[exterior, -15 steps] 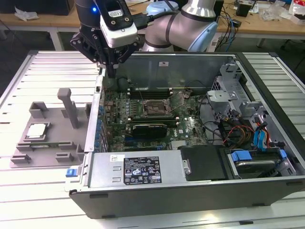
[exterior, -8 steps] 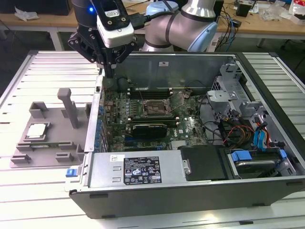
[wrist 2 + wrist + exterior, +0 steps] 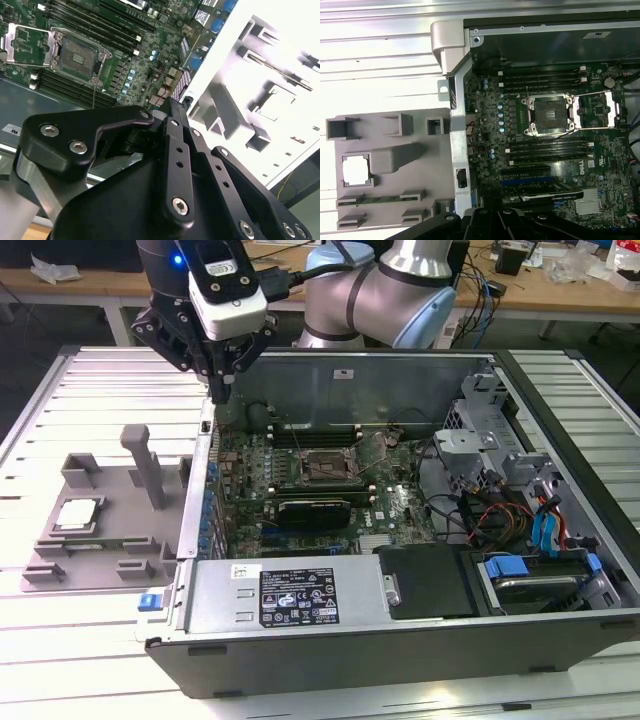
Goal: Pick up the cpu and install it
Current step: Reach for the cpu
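Observation:
The cpu (image 3: pixel 78 515) is a small silvery-white square lying flat in a pocket of the grey plastic tray (image 3: pixel 105 540), on the exterior view's left, beside the open computer case. Both wrist views show the cpu (image 3: pixel 356 169) (image 3: pixel 274 102) in that pocket. My gripper (image 3: pixel 221 390) hangs above the case's wall nearest the tray, well above and behind the cpu. Its fingers meet in a point and hold nothing. The black socket (image 3: pixel 328 468) on the green motherboard is uncovered, its metal bracket swung aside; both wrist views show the socket (image 3: pixel 549 115) (image 3: pixel 77 56).
A tall grey post (image 3: pixel 145 465) rises from the tray between the cpu and the case. The case wall (image 3: pixel 197 510) separates tray and motherboard. Memory sticks flank the socket. Cables, drive bays and a power supply (image 3: pixel 290 592) fill the rest of the case.

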Motion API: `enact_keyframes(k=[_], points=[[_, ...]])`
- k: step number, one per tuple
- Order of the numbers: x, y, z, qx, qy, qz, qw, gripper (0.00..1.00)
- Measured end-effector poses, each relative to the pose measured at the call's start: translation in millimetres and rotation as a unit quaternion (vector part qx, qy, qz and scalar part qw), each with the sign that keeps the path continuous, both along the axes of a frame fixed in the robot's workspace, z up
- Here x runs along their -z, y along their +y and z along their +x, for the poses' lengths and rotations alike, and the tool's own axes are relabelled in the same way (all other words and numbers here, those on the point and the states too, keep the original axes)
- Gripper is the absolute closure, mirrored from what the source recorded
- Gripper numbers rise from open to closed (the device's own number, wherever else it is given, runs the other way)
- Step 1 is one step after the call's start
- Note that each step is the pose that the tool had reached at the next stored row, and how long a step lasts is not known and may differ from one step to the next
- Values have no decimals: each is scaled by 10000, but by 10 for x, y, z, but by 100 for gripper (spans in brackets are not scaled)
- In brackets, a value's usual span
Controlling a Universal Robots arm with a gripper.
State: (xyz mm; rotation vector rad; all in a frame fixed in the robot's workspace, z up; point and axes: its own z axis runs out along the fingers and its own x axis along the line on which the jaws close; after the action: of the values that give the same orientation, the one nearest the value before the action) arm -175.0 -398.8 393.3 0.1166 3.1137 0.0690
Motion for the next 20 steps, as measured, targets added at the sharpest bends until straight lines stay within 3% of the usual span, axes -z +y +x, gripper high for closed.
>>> enact_keyframes(k=[20], points=[[1, 0, -154, -1, 0, 0, 10000, 89]])
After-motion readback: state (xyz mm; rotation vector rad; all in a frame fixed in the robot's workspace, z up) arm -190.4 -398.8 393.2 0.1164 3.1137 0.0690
